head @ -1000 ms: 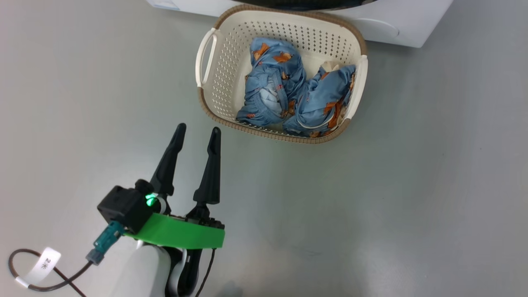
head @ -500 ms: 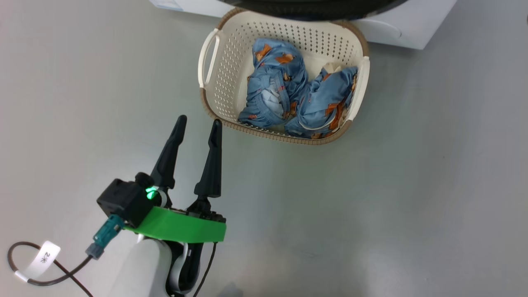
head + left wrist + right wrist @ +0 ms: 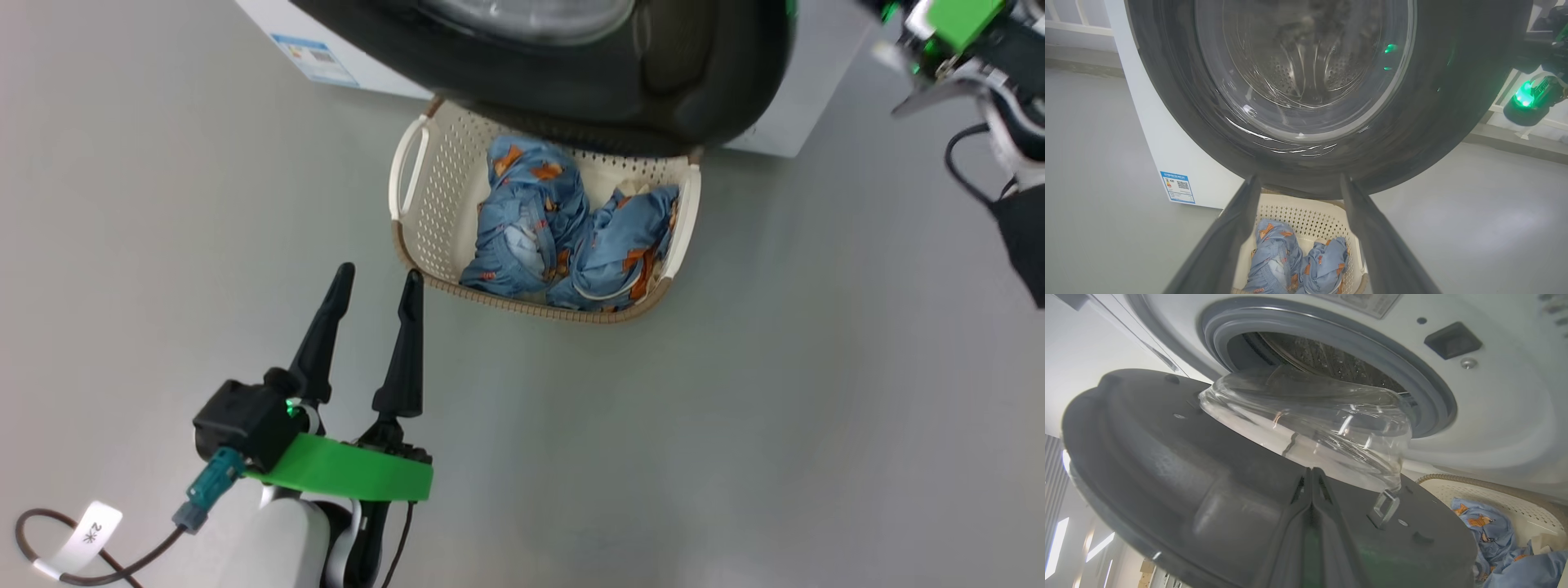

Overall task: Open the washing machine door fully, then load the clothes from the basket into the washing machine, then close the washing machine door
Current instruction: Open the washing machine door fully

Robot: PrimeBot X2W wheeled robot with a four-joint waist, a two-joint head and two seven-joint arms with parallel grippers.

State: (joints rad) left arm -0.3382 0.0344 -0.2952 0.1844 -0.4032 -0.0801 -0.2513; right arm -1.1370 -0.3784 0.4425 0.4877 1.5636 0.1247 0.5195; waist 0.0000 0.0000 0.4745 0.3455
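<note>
Round glossy black-rimmed washing machine door (image 3: 588, 90) is swung partway, over the cream perforated plastic basket (image 3: 424, 220) where the light-blue printed clothes (image 3: 563, 237) are heaped. The right tool (image 3: 1311, 473), pressed together, seems laid on its inner face; left tool (image 3: 380, 273) is held apart. If contact's lost, the basket could get blocked.

Laundry area: washing machine (image 3: 1167, 134), basket (image 3: 437, 220), bare grey floor (image 3: 735, 408)

We've swung the washing machine door (image 3: 571, 90) further out: it now overhangs the far rim of the basket (image 3: 433, 212), which was clear a second ago. Our right arm (image 3: 992, 82) has come into head view, up-right of the basket.
</note>
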